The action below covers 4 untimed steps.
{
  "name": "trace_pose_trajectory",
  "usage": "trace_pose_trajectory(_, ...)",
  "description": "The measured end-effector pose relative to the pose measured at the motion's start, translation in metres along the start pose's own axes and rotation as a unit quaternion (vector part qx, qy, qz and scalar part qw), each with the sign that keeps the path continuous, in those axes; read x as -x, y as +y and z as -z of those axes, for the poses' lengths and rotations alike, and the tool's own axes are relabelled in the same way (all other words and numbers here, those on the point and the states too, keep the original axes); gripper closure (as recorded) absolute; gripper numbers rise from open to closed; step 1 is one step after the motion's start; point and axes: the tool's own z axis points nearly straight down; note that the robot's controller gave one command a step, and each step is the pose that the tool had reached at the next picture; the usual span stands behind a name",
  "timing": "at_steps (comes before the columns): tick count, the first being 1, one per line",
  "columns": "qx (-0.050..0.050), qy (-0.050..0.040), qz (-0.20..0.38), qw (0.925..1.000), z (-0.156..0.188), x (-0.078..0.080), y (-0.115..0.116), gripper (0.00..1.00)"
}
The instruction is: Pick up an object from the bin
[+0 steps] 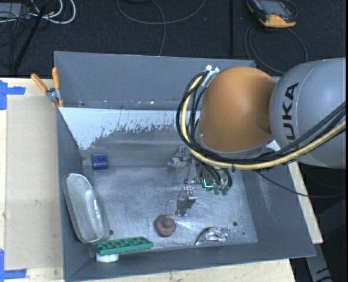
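My gripper (181,181) hangs over the middle of the bin, under the arm's orange cover. Two metal fingertips show, one (177,157) further back and one (185,202) nearer the front. They stand apart, open, with only bare bin floor between them. A small reddish-brown ball (165,225) lies just in front of the nearer fingertip, not touched. To the ball's right, near the front wall, lies a shiny crumpled metal piece (213,235).
A small blue cube (99,161) sits at the back left of the floor. A clear plastic tub (84,207) lies along the left wall. A green brush with a white end (122,247) lies at the front left corner.
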Motion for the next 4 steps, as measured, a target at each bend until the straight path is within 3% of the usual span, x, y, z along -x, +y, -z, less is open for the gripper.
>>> trace_pose_trajectory(1,-0.001,0.0003,0.147,0.9891,-0.123,-0.036,-0.011,0.00)
trace_pose_trajectory(2,0.000,-0.0064,0.203,0.9791,-0.157,-0.027,-0.017,0.00)
trace_pose_trajectory(3,0.000,-0.0073,0.201,0.9795,-0.156,-0.026,-0.017,1.00)
trace_pose_trajectory(4,-0.001,-0.0087,0.300,0.9540,0.047,-0.040,-0.005,1.00)
